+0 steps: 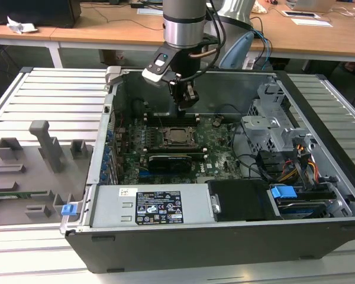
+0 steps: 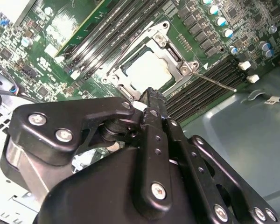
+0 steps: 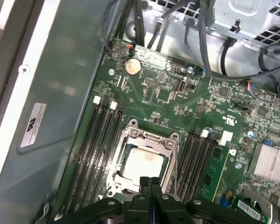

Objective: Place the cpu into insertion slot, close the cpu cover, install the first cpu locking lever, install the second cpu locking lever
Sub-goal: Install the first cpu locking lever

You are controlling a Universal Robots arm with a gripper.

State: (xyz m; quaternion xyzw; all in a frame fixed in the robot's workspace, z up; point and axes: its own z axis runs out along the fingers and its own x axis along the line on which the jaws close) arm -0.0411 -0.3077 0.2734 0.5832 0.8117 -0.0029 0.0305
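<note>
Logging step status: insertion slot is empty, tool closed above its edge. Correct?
No. The insertion slot holds the cpu, seen in the first wrist view. The tool is closed above its edge.

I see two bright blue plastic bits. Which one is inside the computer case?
The blue clip on the exterior view's right; the other clip sits outside the case.
</note>
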